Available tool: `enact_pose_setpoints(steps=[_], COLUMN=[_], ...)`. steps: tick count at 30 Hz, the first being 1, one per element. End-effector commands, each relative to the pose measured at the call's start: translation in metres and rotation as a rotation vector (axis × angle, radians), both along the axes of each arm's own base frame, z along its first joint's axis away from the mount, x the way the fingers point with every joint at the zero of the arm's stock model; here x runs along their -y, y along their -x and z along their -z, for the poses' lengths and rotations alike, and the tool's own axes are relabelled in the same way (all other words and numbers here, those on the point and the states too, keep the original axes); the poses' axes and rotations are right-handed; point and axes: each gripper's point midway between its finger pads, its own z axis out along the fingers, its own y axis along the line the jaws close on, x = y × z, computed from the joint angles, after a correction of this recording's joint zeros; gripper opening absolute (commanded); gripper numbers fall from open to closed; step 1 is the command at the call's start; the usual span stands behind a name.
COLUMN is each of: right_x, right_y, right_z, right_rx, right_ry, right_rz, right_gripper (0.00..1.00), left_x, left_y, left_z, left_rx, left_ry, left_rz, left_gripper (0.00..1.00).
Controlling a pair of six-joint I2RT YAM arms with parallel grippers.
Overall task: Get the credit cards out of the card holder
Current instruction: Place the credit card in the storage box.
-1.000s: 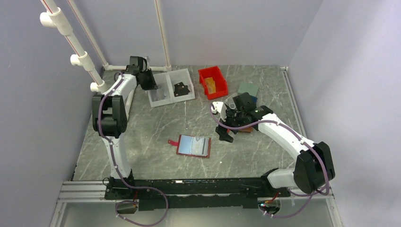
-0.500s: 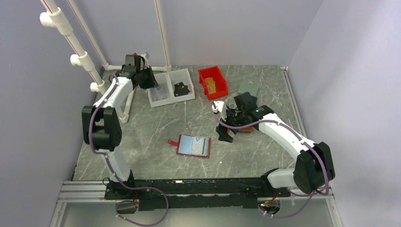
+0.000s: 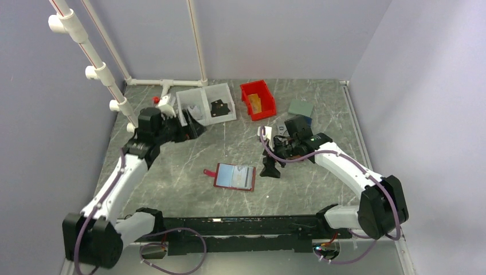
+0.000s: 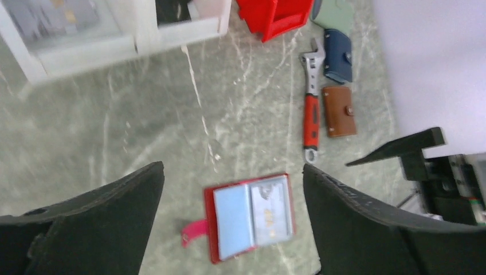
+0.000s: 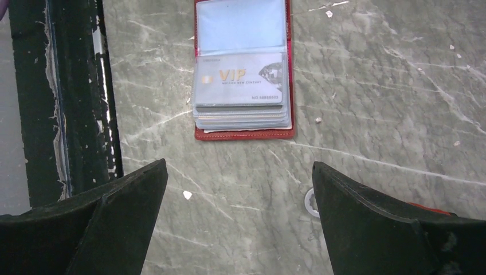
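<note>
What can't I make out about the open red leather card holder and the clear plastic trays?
- Red card holder, right wrist view: silver VIP card covers the stack beneath; card count hidden.
- Clear plastic trays, left wrist view: blurred, cut off by top edge.
- Red plastic bin, top view: contents too small.

We read "VIP" in gold letters on a silver-grey card (image 5: 239, 80) tucked in the top sleeve of the open red card holder (image 5: 243, 134), seen from the right wrist. Smaller print and a number run beneath it, too fine for us to read.
</note>
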Motion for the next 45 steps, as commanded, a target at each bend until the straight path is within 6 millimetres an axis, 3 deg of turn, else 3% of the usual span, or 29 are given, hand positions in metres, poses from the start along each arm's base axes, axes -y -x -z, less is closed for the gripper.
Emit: enact_pose_setpoints(steps=[1, 5, 11, 14, 18, 21, 23, 29, 33, 45], right_x=[-0.008, -0.007, -0.005, -0.004, 0.001, 0.005, 0.006, 0.007, 0.009, 0.01], right_y=[-0.009, -0.016, -0.025, -0.031, -0.04, -0.047, -0.049, -0.051, -0.052, -0.055], right_z=[-0.009, -0.009, -0.007, -0.007, -0.006, -0.002, 0.001, 0.005, 0.008, 0.012], right_rx=[0.025, 0.003, -0.042, -0.058, -0.07, -0.08, -0.091, -0.107, -0.112, -0.131], right_ry=[-0.045, -0.032, -0.002, 0.001, 0.006, 0.018, 0.026, 0.042, 0.052, 0.063], right_rz=[-0.006, 0.033, 0.085, 0.118, 0.178, 0.221, 0.234, 0.238, 0.244, 0.257], right_gripper=[1.0, 0.99, 0.95, 0.89, 0.75, 0.61, 0.58, 0.55, 0.55, 0.55], left_x=[-0.005, 0.003, 0.042, 0.063, 0.089, 0.113, 0.128, 0.136, 0.15, 0.175], left_y=[0.026, 0.053, 0.088, 0.101, 0.111, 0.112, 0.115, 0.107, 0.109, 0.114], left_z=[-0.003, 0.015, 0.026, 0.039, 0.06, 0.075, 0.085, 0.118, 0.135, 0.157], left_rx=[0.027, -0.053, -0.105, -0.127, -0.159, -0.162, -0.171, -0.25, -0.28, -0.315], left_ry=[0.122, 0.162, 0.157, 0.06, -0.08, -0.208, -0.283, -0.481, -0.498, -0.429], left_rz=[-0.05, 0.012, 0.11, 0.103, 0.066, 0.05, 0.056, -0.042, -0.003, 0.063], left_gripper=[0.99, 0.99, 0.91, 0.9, 0.98, 0.96, 0.94, 0.86, 0.78, 0.78])
